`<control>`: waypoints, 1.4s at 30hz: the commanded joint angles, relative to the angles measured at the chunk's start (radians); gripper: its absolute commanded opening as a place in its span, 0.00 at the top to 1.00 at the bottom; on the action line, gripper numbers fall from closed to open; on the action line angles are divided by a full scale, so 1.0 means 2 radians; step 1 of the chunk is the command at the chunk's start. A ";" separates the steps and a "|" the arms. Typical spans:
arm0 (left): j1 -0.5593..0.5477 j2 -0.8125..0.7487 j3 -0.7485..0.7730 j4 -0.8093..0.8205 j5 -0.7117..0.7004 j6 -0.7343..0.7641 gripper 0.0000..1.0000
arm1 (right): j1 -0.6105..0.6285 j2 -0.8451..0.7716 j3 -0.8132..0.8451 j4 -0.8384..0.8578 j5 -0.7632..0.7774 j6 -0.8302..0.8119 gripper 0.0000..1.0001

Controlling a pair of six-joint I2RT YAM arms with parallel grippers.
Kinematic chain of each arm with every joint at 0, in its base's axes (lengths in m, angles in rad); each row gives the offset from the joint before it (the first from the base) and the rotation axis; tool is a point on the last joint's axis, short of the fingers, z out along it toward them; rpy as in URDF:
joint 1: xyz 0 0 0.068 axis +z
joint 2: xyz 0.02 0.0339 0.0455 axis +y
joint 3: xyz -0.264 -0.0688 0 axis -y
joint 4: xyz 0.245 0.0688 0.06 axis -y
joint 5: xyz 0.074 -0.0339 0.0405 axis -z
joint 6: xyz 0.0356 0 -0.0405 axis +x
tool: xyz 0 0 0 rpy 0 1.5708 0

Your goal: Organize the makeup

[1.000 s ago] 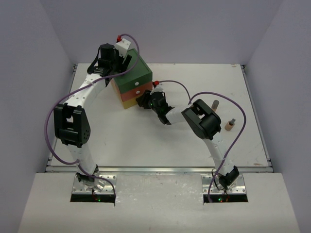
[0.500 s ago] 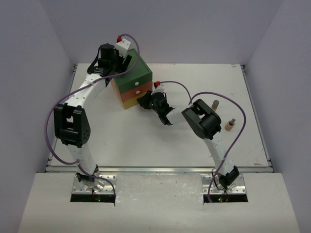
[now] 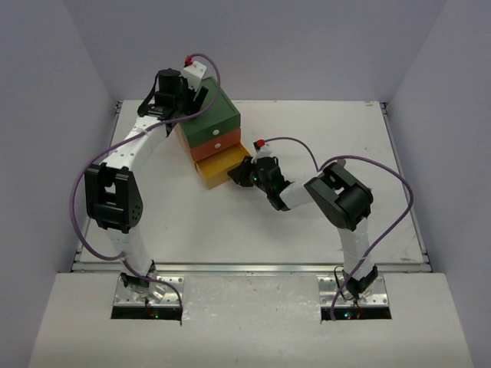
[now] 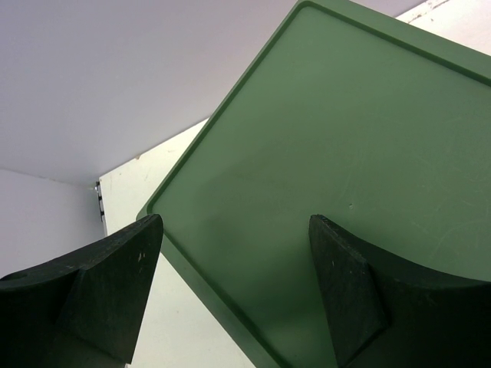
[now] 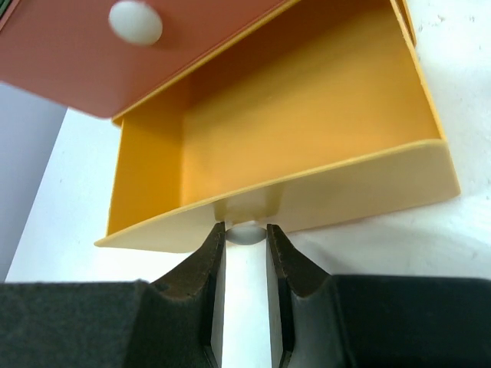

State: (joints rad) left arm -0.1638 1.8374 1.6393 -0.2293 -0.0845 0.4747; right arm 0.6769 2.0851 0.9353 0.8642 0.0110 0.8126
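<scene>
arms [image 3: 134,146]: white links, blk joints | cables [image 3: 74,195]: purple, red plugs [image 3: 188,59] | hand fingers [image 4: 107,291]: blk, wedge-shaped

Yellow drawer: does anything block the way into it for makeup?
Nothing visible lies inside the yellow drawer, which is pulled out. The closed orange drawer overhangs its back part, and the right gripper is shut on its front knob.

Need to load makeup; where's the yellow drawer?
Top view, left of centre: the yellow drawer sticks out under the orange drawer, right gripper shut on its knob.
</scene>
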 commanded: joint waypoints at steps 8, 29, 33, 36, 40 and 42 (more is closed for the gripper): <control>-0.001 0.019 -0.004 -0.074 0.009 0.004 0.23 | 0.004 -0.088 -0.058 0.034 -0.046 -0.048 0.33; -0.001 0.007 0.017 -0.097 0.039 0.007 0.18 | -0.265 -0.320 0.234 -0.791 0.055 -0.266 0.02; -0.001 0.006 0.020 -0.103 0.043 0.012 0.17 | -0.319 -0.295 0.240 -0.795 0.050 -0.268 0.02; -0.001 0.004 0.020 -0.111 0.052 0.016 0.16 | -0.336 -0.258 0.248 -0.801 0.048 -0.265 0.01; -0.001 0.002 0.020 -0.118 0.049 0.024 0.16 | -0.351 -0.218 0.248 -0.796 0.023 -0.271 0.06; -0.001 0.001 0.020 -0.121 0.049 0.025 0.16 | -0.351 -0.206 0.237 -0.781 0.007 -0.277 0.08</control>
State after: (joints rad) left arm -0.1638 1.8366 1.6814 -0.3230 -0.0077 0.5012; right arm -0.0123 1.6421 1.3960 -0.7143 0.0847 0.2656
